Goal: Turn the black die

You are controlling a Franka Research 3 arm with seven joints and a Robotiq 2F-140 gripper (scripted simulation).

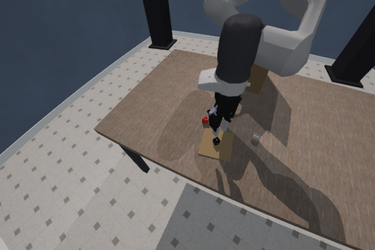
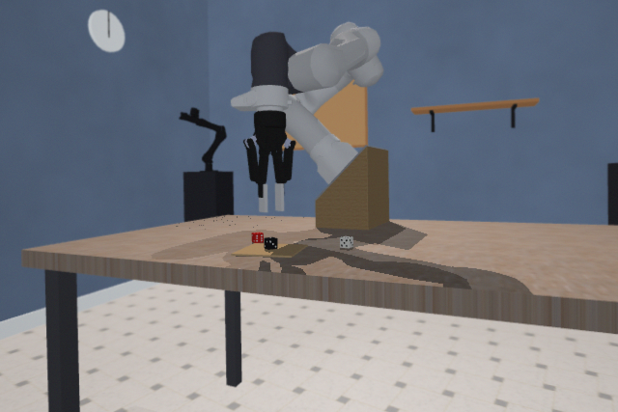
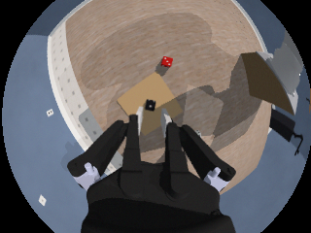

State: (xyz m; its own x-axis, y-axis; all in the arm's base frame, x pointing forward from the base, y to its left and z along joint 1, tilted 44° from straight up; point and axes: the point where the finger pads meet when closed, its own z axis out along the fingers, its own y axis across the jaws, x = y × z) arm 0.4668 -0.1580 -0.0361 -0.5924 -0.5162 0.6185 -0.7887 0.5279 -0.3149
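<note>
The black die (image 1: 216,140) lies on the tan mat (image 1: 217,146) near the table's front edge; it also shows in the exterior view (image 2: 270,242) and in the wrist view (image 3: 151,105). The red die (image 1: 205,120) sits on the table just beyond the mat's far corner, and shows in the other views too (image 2: 257,237) (image 3: 167,61). My gripper (image 2: 270,206) hangs well above the black die and points straight down. Its fingers stand narrowed with a small gap and hold nothing. I cannot read the numbers on top of the dice.
A white die (image 1: 255,138) lies on the table right of the mat. A brown wedge block (image 2: 354,193) stands behind, near the arm's base. Black stands are on the floor beyond the table.
</note>
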